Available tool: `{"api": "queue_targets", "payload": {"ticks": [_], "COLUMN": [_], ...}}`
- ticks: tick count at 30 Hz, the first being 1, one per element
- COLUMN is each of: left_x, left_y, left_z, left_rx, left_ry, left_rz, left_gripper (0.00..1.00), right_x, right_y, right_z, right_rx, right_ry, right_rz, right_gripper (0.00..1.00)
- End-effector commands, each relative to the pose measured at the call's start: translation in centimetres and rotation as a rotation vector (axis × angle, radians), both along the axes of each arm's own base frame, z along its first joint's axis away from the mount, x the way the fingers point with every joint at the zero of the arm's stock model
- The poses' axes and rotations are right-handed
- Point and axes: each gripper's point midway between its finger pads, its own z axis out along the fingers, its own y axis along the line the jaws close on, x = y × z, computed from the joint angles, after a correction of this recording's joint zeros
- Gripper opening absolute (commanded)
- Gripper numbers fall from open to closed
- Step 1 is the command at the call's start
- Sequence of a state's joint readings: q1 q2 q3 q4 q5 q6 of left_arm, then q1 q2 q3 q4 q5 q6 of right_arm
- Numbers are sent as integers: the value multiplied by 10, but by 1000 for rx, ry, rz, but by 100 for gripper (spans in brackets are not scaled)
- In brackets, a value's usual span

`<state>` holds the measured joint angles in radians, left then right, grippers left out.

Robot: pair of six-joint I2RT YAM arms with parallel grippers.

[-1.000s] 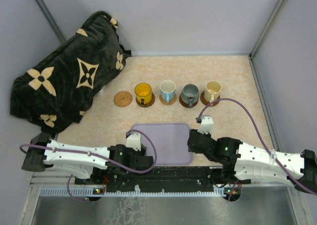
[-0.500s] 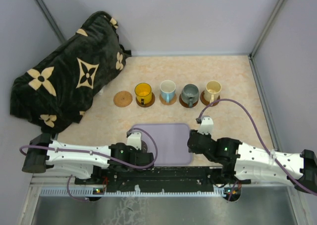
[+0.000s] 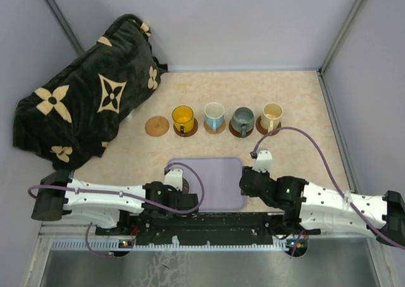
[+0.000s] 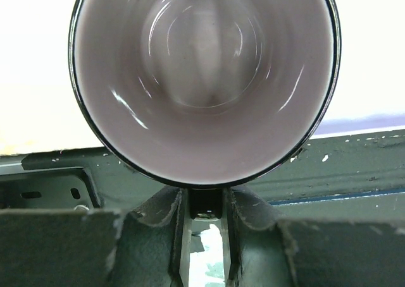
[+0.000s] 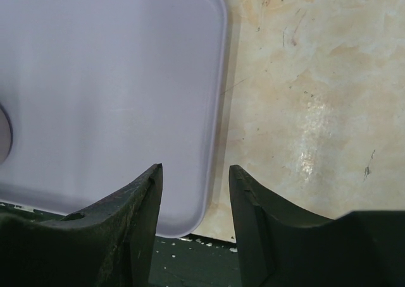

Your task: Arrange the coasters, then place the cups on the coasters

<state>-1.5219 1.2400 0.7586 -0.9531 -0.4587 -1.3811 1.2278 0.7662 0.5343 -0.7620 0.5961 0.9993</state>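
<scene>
4 cups (image 3: 214, 116) sit on coasters (image 3: 194, 129); 1 coaster (image 3: 156, 125) bare. The left fingers (image 4: 161, 214) grip the mauve cup (image 4: 202, 78); right fingers (image 5: 136, 211) open.

Beige marbled worktop (image 3: 297, 97). Lying directly on it:
- row of five round brown wooden coasters (image 3: 156, 125), mid-depth
- lavender rectangular tray (image 3: 218, 176), near the front edge
- black plush blanket with cream flower motifs (image 3: 88, 97), far-left corner

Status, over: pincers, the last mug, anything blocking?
Left pincer shut on mauve mug, by lavender tray. Right pincer open, empty. Bare coaster left of yellow mug; nothing blocking.
</scene>
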Motion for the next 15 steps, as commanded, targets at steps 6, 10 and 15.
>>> {"api": "queue_targets", "payload": {"ticks": [6, 10, 15], "left_x": [13, 25, 46], "left_y": [-8, -13, -25], "left_z": [9, 27, 58], "left_rx": [2, 41, 48], "left_ry": [-44, -114, -214], "left_rz": [-27, -42, -63], "left_gripper": [0, 0, 0], "right_x": [2, 3, 4], "right_y": [6, 5, 3], "right_z": [3, 2, 2], "right_rx": [43, 39, 33], "right_ry": [-15, -18, -24], "right_rz": [-14, -20, -24], "right_gripper": [48, 48, 48]}}
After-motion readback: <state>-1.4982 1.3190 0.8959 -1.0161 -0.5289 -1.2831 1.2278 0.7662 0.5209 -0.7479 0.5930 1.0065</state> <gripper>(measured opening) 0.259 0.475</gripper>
